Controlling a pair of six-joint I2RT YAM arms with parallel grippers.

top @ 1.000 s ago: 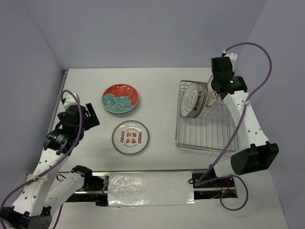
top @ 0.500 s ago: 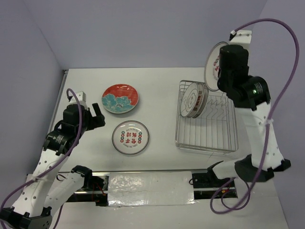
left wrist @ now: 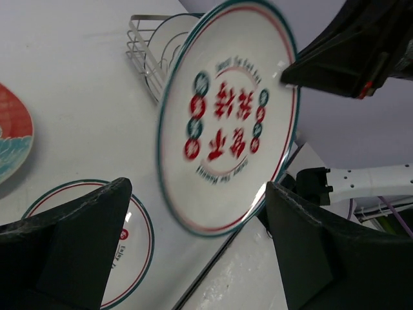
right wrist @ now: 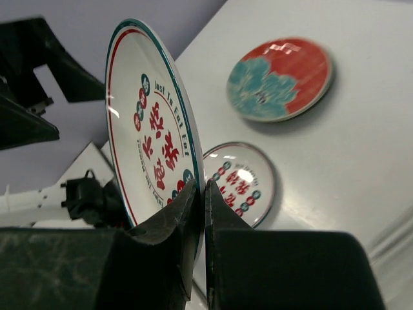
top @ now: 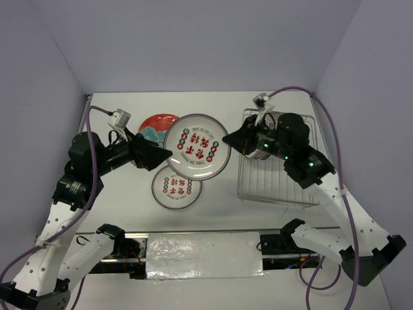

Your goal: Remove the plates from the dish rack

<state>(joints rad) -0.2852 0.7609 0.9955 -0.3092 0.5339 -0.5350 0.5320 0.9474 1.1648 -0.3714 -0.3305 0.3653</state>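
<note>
Holding a round white plate with a dark rim and red marks in the centre (top: 197,147), the right hand (top: 227,140) is clenched on its right edge and keeps it tilted in the air above the middle of the white tabletop (top: 219,213). The left hand (top: 157,156) is spread wide on the other side of this plate; in the left wrist view the plate sits between its two fingers and I see no contact.

Two plates already lie flat on the tabletop: a red round plate with teal flowers (top: 153,124) and a second white plate with red marks (top: 175,188), near each other. In the silver wire dish rack (top: 274,201), at least one plate (left wrist: 173,40) stands upright; how many I cannot tell. So I judge the task is about half done.

For room, the held plate hangs over both lying plates. Bare tabletop shows between them and the rack, and in front of the rack. The near edge is close to the lower white plate.
</note>
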